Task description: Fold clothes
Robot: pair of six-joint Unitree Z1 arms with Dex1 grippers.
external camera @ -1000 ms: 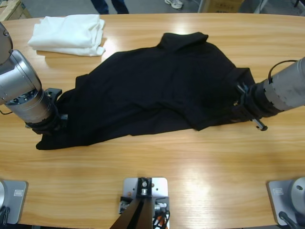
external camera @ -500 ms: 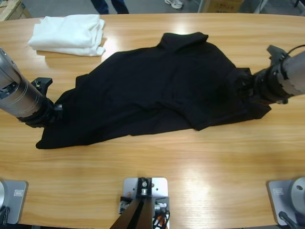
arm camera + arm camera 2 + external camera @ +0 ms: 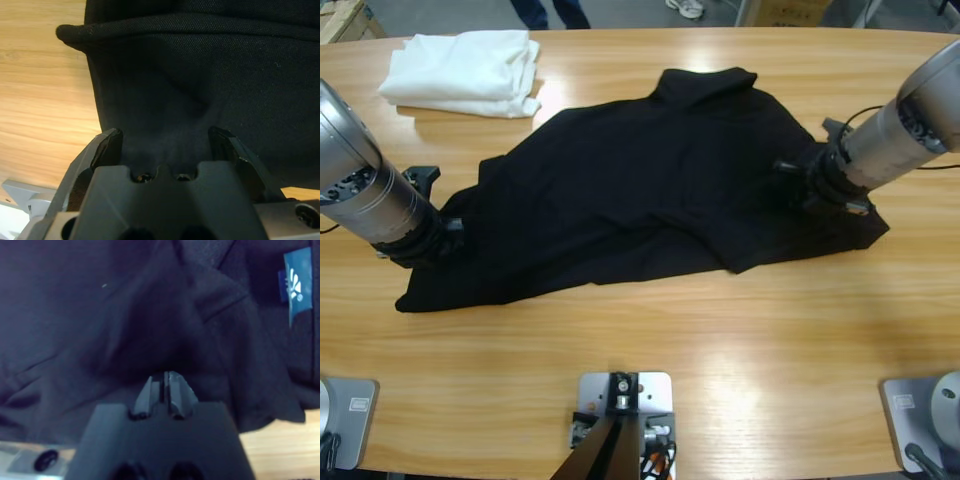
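Note:
The clothes, a black polo shirt [image 3: 650, 185], lie spread and rumpled across the middle of the table, collar [image 3: 705, 82] toward the far side. My left gripper [image 3: 442, 238] is at the shirt's left end. In the left wrist view its jaws stand wide apart over flat cloth, short of a raised fold [image 3: 165, 135]. My right gripper [image 3: 792, 178] reaches in over the shirt's right part. Its jaws are pressed together [image 3: 162, 386] with a ridge of black cloth drawn up to them. A blue neck tag [image 3: 296, 284] shows at the upper right of the right wrist view.
A folded white garment pile [image 3: 465, 70] rests at the far left of the wooden table [image 3: 720, 350]. A person's legs [image 3: 550, 12] stand beyond the far edge. Bare wood runs along the near side.
The right arm swung from the shirt's right edge down and inward, and its gripper now sits over the cloth. The left arm shifted back slightly and stays at the left hem.

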